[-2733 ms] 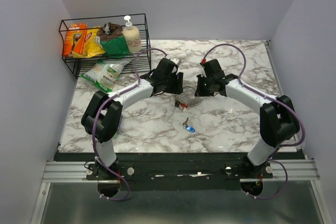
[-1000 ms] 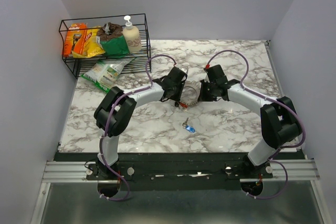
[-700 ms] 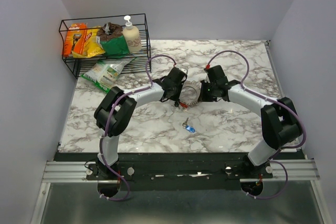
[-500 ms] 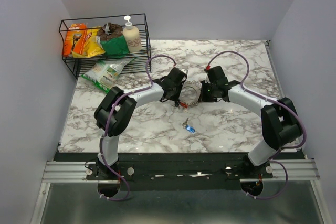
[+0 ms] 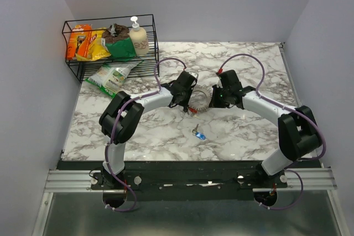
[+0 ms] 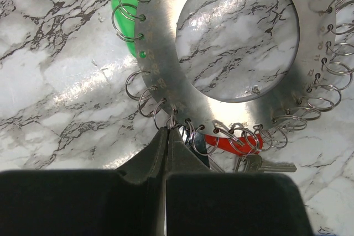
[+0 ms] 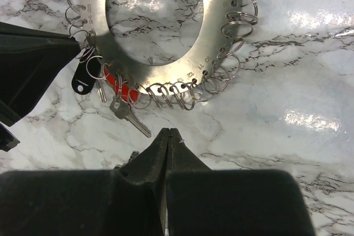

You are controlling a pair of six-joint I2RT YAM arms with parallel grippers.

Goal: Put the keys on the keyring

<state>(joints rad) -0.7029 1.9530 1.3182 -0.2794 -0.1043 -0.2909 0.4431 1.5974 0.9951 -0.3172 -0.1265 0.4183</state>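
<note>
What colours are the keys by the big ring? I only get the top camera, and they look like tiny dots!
Observer: The right wrist camera shows a black tag, a red key head and a plain silver key at the ring's rim.
Operator: Any more?
Observer: Yes, a green one peeks out from under the ring's edge, seen from the left wrist.
Operator: Is the left claw grabbing something?
Observer: It is shut, with its tips right at a small loop on the rim. I can't tell whether it pinches that loop.
</note>
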